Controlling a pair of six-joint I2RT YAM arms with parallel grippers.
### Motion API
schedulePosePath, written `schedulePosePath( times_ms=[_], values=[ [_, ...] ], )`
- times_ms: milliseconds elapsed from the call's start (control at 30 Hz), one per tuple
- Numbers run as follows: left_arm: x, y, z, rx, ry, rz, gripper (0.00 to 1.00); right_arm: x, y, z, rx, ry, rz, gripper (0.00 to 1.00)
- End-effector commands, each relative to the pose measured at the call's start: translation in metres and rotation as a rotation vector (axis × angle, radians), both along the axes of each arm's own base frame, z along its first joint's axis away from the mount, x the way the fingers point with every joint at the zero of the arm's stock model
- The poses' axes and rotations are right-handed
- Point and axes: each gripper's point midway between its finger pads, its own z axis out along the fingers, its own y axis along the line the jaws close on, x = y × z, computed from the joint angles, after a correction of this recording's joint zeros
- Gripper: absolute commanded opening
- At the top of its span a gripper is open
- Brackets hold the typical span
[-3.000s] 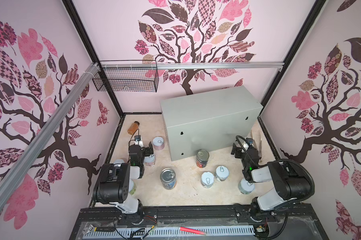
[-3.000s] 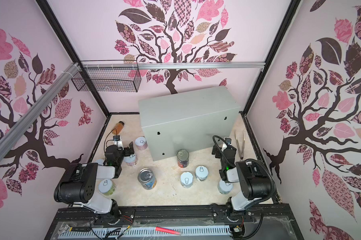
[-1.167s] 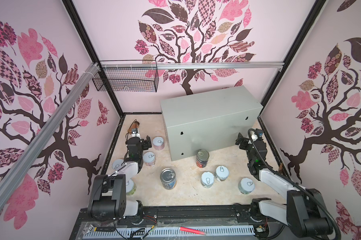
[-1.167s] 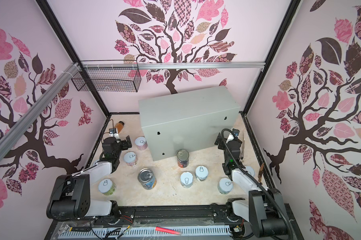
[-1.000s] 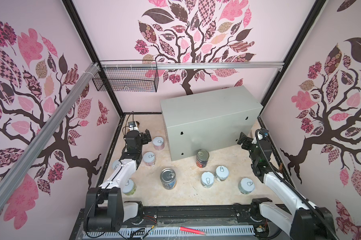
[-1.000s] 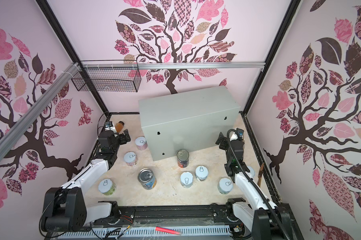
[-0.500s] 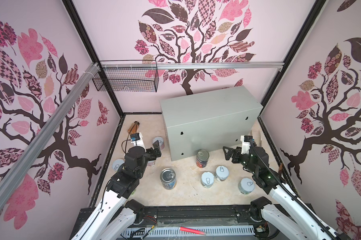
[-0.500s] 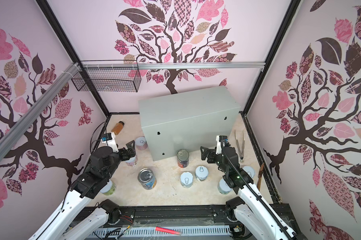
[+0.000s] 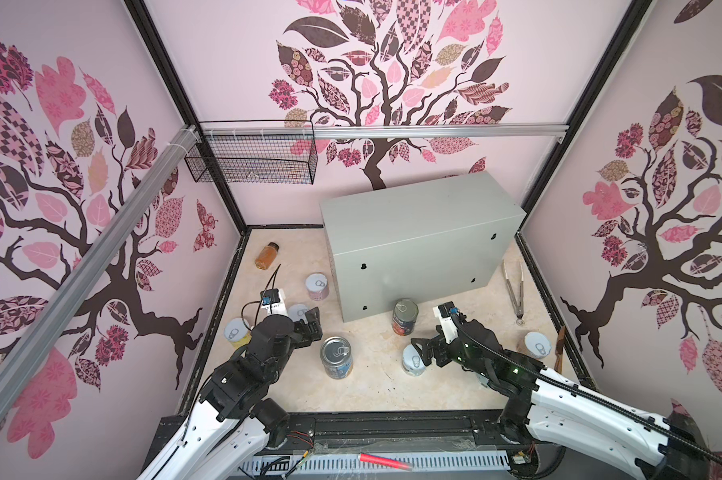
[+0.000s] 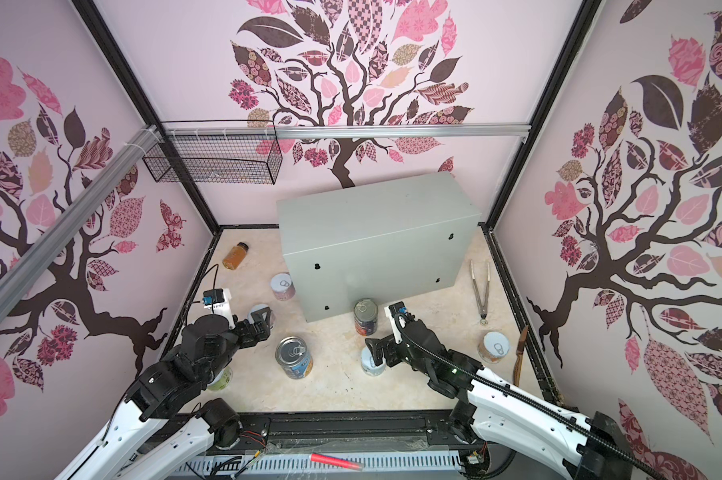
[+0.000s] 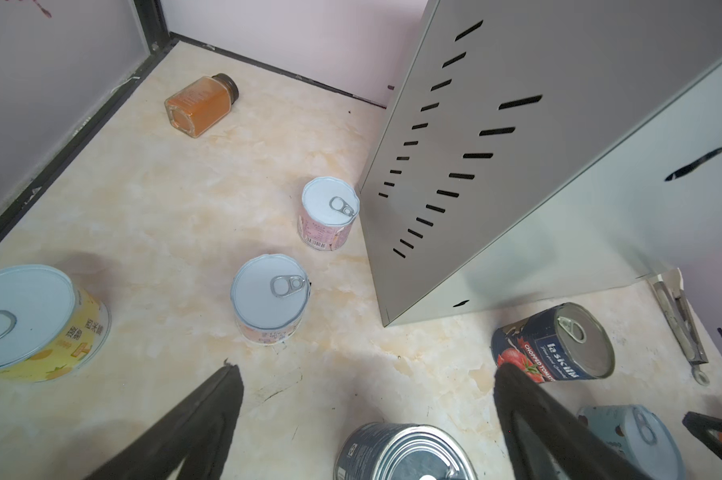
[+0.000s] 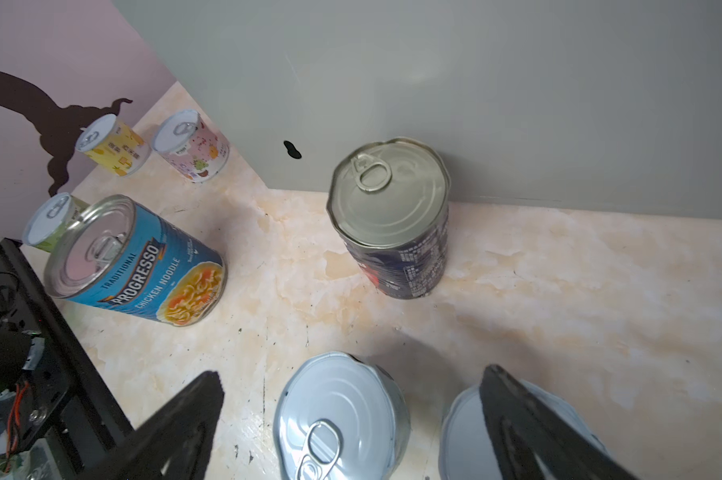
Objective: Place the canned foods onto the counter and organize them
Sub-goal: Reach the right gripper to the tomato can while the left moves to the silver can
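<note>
- The left gripper [image 9: 311,323] is seen spread wide, with nothing between its fingers [image 11: 210,415], and is held above the floor [image 9: 372,386] near the blue soup can [image 9: 336,358]
- The right gripper [image 9: 422,351] is likewise released, with its jaws set apart over a white-lidded can [image 12: 338,415]; whether that can is touched cannot be told
- A second short can [image 12: 461,428] is partly hidden behind one right finger
- The tomato can [image 9: 405,316] is stood upright on the floor, just in front of the grey box [image 9: 417,216]
- A pink can [image 9: 317,286] is placed just beside the box's left end, and a pink-labelled can [image 11: 270,297] is found nearer the left gripper
- A yellow can [image 9: 237,332] is set near the left wall, and a lone can [image 9: 536,344] near the right wall
- Every can in view is stood on the floor
- An amber jar [image 9: 266,255] is laid on its side towards the far left corner, tongs [image 9: 513,291] are laid to the right of the box, and a wire basket [image 9: 251,162] is hung on the back rail
</note>
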Motion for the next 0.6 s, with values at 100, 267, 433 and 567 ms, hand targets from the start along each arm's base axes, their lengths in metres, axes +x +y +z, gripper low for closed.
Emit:
schedulePosePath(
  times_ms=[100,267,433,567],
  values=[
    [-0.004,-0.012,-0.034,-0.098,0.086,-0.003,0.98,0.007,0.016,-0.015,-0.017,0.003,-0.011,1.0],
    [0.0,-0.014,-0.061,-0.144,0.133,0.053,0.98,0.015,0.019,-0.029,-0.018,-0.012,-0.04,1.0],
    [0.005,-0.023,-0.068,-0.192,0.09,0.023,0.98,0.024,0.022,-0.028,-0.017,-0.101,-0.038,1.0],
    [0.003,-0.016,-0.065,-0.202,0.003,0.019,0.98,0.034,0.024,-0.022,-0.001,-0.162,-0.066,1.0]
  ],
)
